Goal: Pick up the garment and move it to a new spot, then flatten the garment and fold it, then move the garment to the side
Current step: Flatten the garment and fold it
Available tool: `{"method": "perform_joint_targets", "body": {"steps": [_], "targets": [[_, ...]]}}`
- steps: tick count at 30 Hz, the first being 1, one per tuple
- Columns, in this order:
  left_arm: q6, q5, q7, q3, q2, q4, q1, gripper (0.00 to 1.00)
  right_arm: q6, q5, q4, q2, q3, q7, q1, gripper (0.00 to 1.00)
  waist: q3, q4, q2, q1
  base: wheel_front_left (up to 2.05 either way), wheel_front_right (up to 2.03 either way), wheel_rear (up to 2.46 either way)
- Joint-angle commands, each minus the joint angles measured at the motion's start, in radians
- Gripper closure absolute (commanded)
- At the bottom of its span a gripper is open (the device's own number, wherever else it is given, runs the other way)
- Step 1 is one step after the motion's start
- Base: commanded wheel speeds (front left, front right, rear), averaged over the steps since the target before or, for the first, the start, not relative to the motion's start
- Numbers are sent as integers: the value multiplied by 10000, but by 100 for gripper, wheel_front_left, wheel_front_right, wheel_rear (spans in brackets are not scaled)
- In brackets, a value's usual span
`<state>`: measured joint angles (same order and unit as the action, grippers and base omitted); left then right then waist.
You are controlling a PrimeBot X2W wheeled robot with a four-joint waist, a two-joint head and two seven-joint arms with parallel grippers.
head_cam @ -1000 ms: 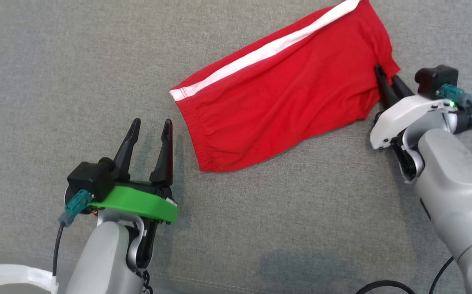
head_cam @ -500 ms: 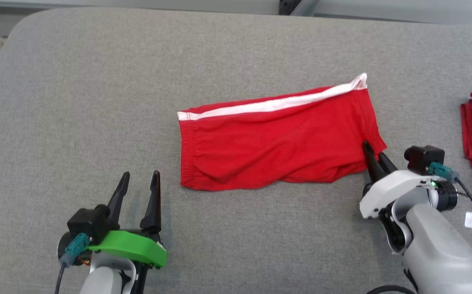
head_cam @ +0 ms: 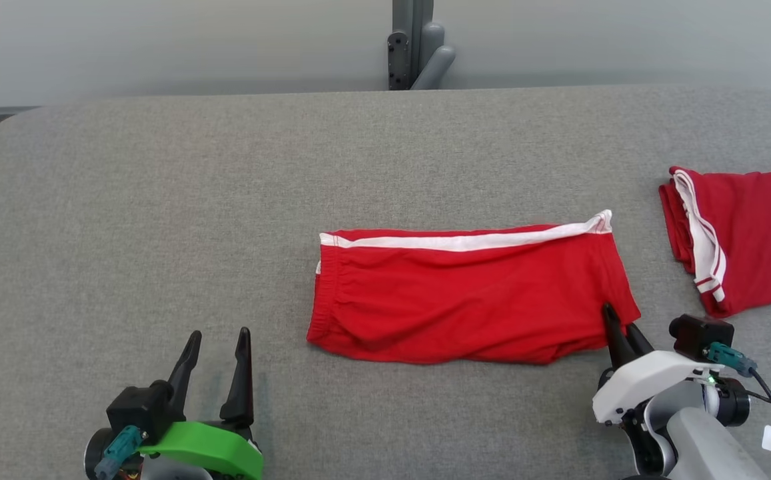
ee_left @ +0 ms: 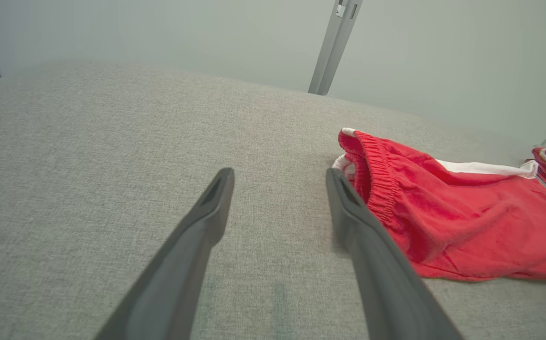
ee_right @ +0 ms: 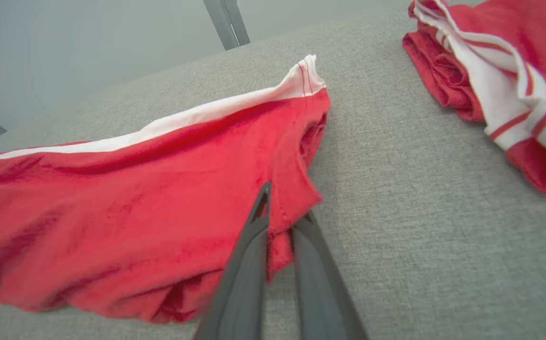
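Observation:
The garment (head_cam: pixel 465 300) is a pair of red shorts with a white side stripe. It lies folded lengthwise across the middle of the grey table (head_cam: pixel 158 200). My right gripper (head_cam: pixel 620 320) is shut on its near right corner, and the right wrist view shows red cloth (ee_right: pixel 136 189) pinched between the dark fingers of that gripper (ee_right: pixel 284 203). My left gripper (head_cam: pixel 220 333) stands open and empty, low at the left. In the left wrist view the left gripper (ee_left: pixel 280 172) sits just left of the garment's (ee_left: pixel 466 212) elastic waistband without touching it.
A second red garment (head_cam: pixel 738 233) with white trim lies folded at the table's right edge, and shows in the right wrist view (ee_right: pixel 490 80). A grey post (head_cam: pixel 418 53) stands behind the table's far edge. Bare table spreads to the left and far side.
The head camera has swung up, so the table's far edge and the second red garment come into view. The right gripper keeps its grip on the corner. The left gripper stays open.

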<state>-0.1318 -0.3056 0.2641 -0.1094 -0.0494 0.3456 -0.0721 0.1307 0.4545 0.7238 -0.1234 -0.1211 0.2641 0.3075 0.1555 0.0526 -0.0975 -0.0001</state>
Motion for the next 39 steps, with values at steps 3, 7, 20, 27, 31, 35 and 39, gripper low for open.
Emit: {"method": "perform_joint_targets", "body": {"steps": [3,7,20,27,31,35,39], "targets": [[20,70,-8,38,-31,-29,267,0,-5,-472,-501,-25,158,-7,-128,100,-189,-171,0,1,0,0,0],[20,-10,-9,-29,-29,-9,239,0,-4,-950,-1453,62,-227,-7,153,100,-139,-102,0,1,0,0,0],[20,-330,-9,-344,-29,135,59,0,-5,-790,-2631,474,-4836,-6,1196,100,-31,789,0,1,0,0,0],[20,-402,-8,-445,-27,224,3,0,-5,-244,-1393,635,-6268,-6,1851,94,55,1403,0,1,0,0,0],[20,-354,-8,-383,-29,210,-14,0,-5,72,-710,690,-6451,-7,2188,0,109,1586,0,1,0,0,0],[20,-302,-8,-162,-26,166,111,0,-5,154,-961,706,-6420,-7,2289,0,98,1368,0,1,0,0,0],[20,-244,-8,-29,-29,117,139,0,-5,50,-1530,679,-6003,-7,2045,0,1,1049,0,1,0,0,0]]}}
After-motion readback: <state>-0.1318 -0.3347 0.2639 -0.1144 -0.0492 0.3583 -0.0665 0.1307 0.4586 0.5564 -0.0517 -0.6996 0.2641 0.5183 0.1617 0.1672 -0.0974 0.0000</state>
